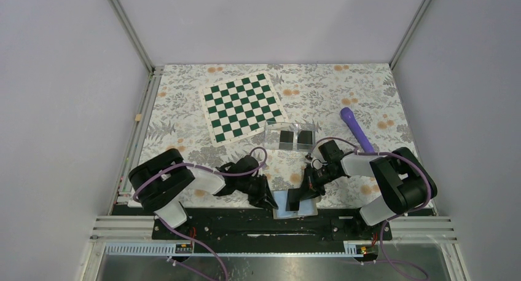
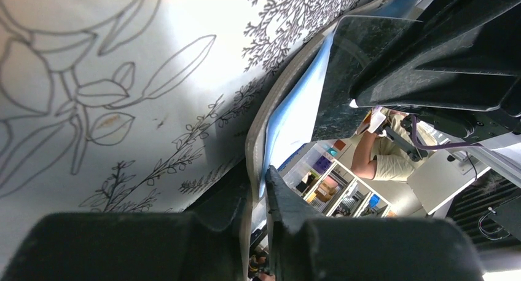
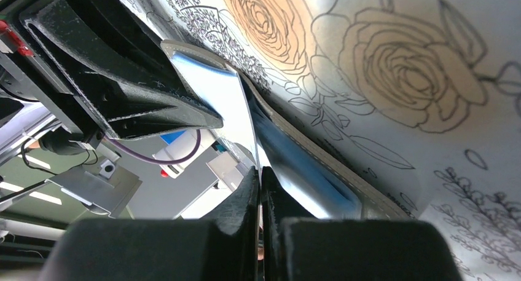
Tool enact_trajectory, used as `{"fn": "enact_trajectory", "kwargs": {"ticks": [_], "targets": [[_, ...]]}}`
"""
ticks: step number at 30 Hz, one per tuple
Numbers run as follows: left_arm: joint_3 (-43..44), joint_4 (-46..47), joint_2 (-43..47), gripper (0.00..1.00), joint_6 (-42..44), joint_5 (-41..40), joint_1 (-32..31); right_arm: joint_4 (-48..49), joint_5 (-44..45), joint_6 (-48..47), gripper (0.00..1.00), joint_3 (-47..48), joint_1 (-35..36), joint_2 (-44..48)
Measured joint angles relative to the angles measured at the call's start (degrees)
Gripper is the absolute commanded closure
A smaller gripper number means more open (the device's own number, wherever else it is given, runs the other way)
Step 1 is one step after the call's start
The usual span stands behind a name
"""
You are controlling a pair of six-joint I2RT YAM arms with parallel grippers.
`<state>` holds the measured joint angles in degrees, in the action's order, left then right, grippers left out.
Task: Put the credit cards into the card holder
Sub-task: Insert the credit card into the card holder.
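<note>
Now left fingers (image 2: pixel 319 244) pinch the wallet (image 2: pixel 289 121); right fingers (image 3: pixel 344 244) pinch a credit card (image 2: pixel 347 72).

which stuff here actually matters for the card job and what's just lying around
Job in hand:
- card holder, two cards already inside
- wallet, its edge clamped by the left end effector
- black card, pinched by the right end effector

Lying about:
- chessboard mat
- purple stick-shaped object

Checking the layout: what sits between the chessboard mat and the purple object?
The clear card holder, with two black cards in it, sits between the chessboard mat and the purple object. The top view shows this.
</note>
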<state>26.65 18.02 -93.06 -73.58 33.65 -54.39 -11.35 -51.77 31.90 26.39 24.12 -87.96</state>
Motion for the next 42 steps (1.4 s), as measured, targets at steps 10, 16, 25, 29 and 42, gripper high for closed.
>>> {"fn": "enact_trajectory", "kwargs": {"ticks": [10,16,25,29,42], "targets": [[2.1,-6.6,3.6,0.94,5.2,-3.0,1.2,0.0,-0.7,-0.7,1.0,0.0,0.0,0.3],[2.9,-6.9,2.3,0.94,7.2,-2.6,2.6,1.4,-1.9,-0.8,1.0,-0.5,0.0,0.2],[4.6,-7.5,-0.6,0.92,8.6,-0.9,2.9,6.4,-3.9,0.1,1.0,-1.6,0.1,-1.7],[5.3,-8.1,-1.0,0.89,9.1,-0.7,3.0,7.9,-4.4,0.3,1.0,-1.6,0.5,-2.3],[10.1,-15.8,-1.3,0.79,13.7,-2.4,2.9,-2.1,3.2,-0.1,0.52,0.7,1.9,1.9]]}}
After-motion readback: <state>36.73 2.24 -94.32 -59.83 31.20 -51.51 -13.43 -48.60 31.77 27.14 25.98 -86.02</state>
